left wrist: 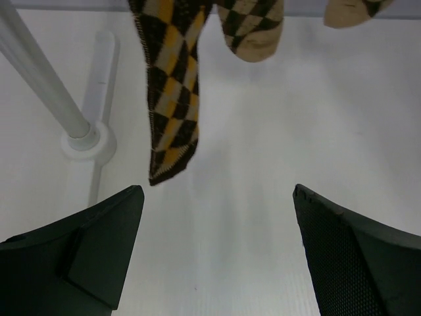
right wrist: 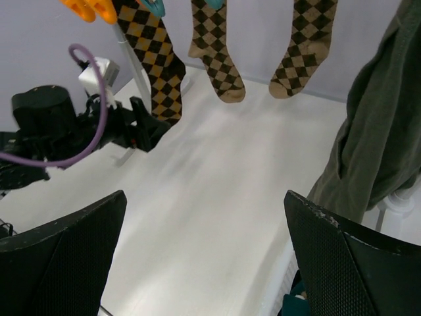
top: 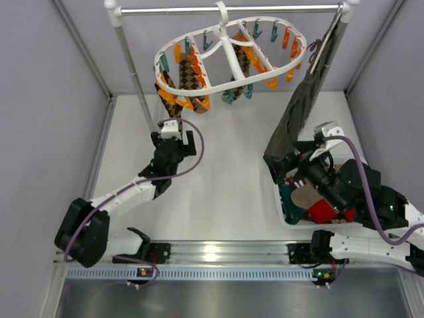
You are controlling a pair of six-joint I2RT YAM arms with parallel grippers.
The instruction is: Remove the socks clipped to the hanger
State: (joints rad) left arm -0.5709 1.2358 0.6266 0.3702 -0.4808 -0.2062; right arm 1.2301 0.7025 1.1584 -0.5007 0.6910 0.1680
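We found the socks (right wrist: pixel 217 52) hanging toe-down from the hanger (top: pixel 230 56), pinched at their cuffs by its orange and teal clips (top: pixel 270 83). Most of them hung under the end of the hanger nearest the left arm. The left gripper (left wrist: pixel 217 192) hovered low beneath that end, fingers spread wide and holding nothing. The toe of a yellow-and-brown argyle sock (left wrist: pixel 168 99) dangled just ahead of it. The right gripper (right wrist: pixel 204 197) sat well back from the hanger, likewise spread and empty.

We judged the socks light, soft and limp: they would fold under a pinch and swing if nudged. The hanger hung by its hook from the rail (top: pixel 232 9), so it would probably tilt and sway under a pull. We therefore reckoned the best hold was on the leg of a sock, fairly near its clip, with a straight downward tug to slip the cuff free.

There was open room between the hanger and the table (top: pixel 218 185) below it. The rail post (left wrist: pixel 46 85) stood close beside the hanger's end near the left gripper. The olive garment (top: pixel 298 112) hung at the hanger's other end. Both were things to steer around.
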